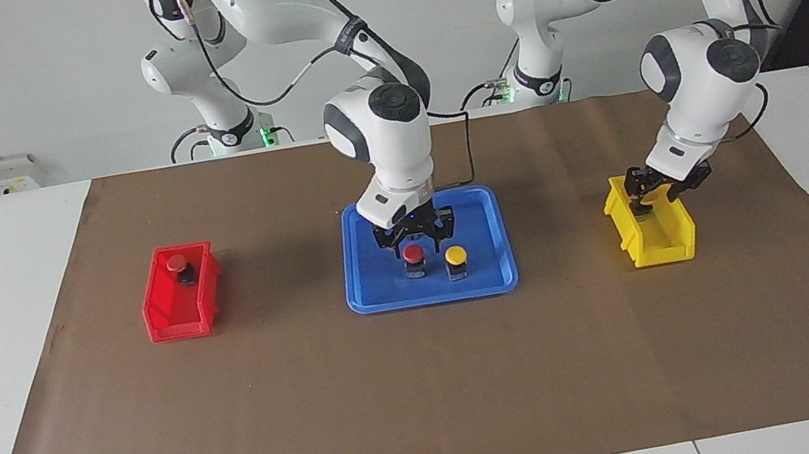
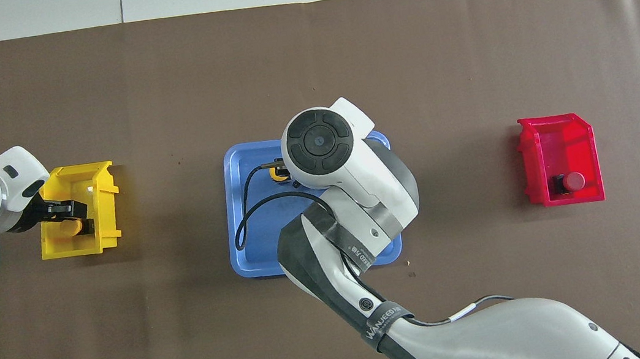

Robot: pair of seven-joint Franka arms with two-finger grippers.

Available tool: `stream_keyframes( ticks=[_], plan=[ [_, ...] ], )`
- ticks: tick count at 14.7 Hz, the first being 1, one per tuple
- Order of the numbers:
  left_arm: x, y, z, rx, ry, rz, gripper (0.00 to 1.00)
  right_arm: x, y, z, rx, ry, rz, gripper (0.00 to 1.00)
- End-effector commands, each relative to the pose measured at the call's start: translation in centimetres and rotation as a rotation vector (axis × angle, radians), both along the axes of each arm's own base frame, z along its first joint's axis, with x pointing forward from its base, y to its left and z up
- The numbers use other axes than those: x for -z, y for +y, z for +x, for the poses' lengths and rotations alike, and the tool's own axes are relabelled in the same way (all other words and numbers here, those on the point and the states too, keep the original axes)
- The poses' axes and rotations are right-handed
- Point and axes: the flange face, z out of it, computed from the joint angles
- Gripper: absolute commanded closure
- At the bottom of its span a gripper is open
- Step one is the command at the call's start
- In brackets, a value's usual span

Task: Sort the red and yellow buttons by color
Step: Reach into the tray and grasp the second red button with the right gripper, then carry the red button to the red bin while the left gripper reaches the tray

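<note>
A red button (image 1: 413, 254) and a yellow button (image 1: 456, 257) stand side by side in the blue tray (image 1: 432, 294). My right gripper (image 1: 413, 240) is low over the red button, open, with a finger on each side of its cap. In the overhead view my right hand hides the red button and only part of the yellow one (image 2: 278, 172) shows. A second red button (image 1: 177, 265) lies in the red bin (image 1: 177, 318). My left gripper (image 1: 654, 195) is down in the yellow bin (image 1: 658, 246), right by a yellow button (image 2: 72, 228).
The red bin (image 2: 555, 133) is at the right arm's end of the brown mat (image 1: 431, 387), the yellow bin (image 2: 106, 201) at the left arm's end, and the blue tray (image 2: 253, 256) between them. A black cable hangs from my right hand over the tray.
</note>
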Motion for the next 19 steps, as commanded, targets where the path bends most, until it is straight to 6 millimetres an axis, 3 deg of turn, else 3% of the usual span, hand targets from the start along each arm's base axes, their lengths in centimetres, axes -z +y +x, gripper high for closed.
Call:
stream_keyframes(
  ticks=[1, 2, 4, 5, 6, 8, 11, 13, 14, 15, 17, 19],
  plan=[
    [-6.8, 0.4, 1.9, 0.006, 0.026, 0.028, 0.28, 0.7, -0.8, -0.9, 0.001, -0.021, 0.003, 0.24],
    [-10.3, 0.4, 2.2, 0.004, 0.015, 0.029, 0.04, 0.9, -0.9, -1.1, -0.002, -0.024, 0.004, 0.24],
    [-16.9, 0.2, 2.1, 0.063, -0.016, 0.03, 0.0, 1.3, -1.2, -1.4, -0.001, -0.015, -0.001, 0.29],
    [-19.1, 0.1, 2.0, 0.092, -0.021, 0.023, 0.0, 1.5, -1.1, -1.6, -0.003, -0.012, -0.002, 0.31],
    [-20.1, -0.1, 2.0, 0.094, -0.03, 0.017, 0.0, 1.7, -1.2, -1.8, -0.003, -0.007, -0.006, 0.35],
    [-19.3, -0.5, 2.2, 0.099, -0.054, 0.014, 0.0, 1.5, -1.2, -1.8, -0.005, -0.01, -0.003, 0.52],
    [-14.3, -0.8, 1.7, 0.092, -0.103, 0.003, 0.0, 1.2, -1.4, -1.5, -0.003, -0.004, -0.008, 0.79],
    [-12.2, -2.3, 2.1, 0.059, -0.119, 0.0, 0.0, -0.7, -1.8, -0.5, 0.002, 0.004, -0.018, 0.81],
    [-10.5, -4.5, 2.5, 0.066, -0.111, -0.002, 0.0, -2.3, -3.0, 0.4, -0.016, 0.024, -0.038, 0.81],
    [-9.0, -7.5, 3.0, 0.04, -0.119, -0.008, 0.0, -4.3, -5.6, 1.5, -0.027, 0.03, -0.045, 0.81],
    [-7.3, -15.0, 2.4, 0.01, -0.13, -0.02, 0.0, -8.9, -13.0, 3.0, -0.042, 0.023, -0.038, 0.8],
    [-6.4, -21.2, 1.4, 0.072, -0.168, -0.042, 0.0, -10.1, -21.6, 2.8, -0.119, 0.058, -0.048, 0.81]
  ],
)
